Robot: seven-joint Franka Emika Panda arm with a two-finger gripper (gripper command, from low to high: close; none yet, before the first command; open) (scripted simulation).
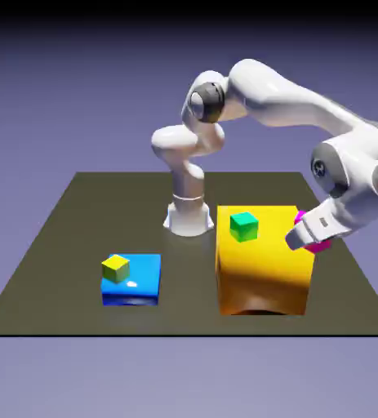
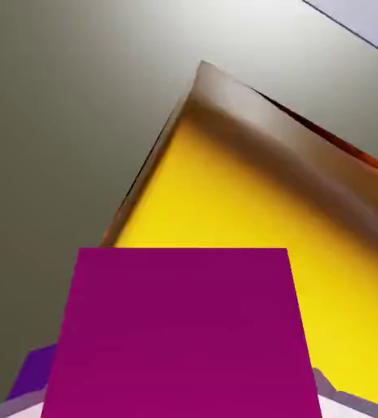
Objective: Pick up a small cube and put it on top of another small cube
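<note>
End effector (image 1: 296, 239) pinching a magenta cube (image 2: 184, 335) by the orange block (image 1: 264, 269), dark surface (image 1: 102, 212), blue block (image 1: 143, 277) bearing a yellow cube (image 1: 116, 269), blue-violet backdrop (image 1: 53, 98).

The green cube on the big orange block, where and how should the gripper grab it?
I'd come from straight above and close on two opposite upright faces of the green cube: it sits on top of the orange block, its top and sides look exposed, and its flat faces should suit two fingers.
</note>
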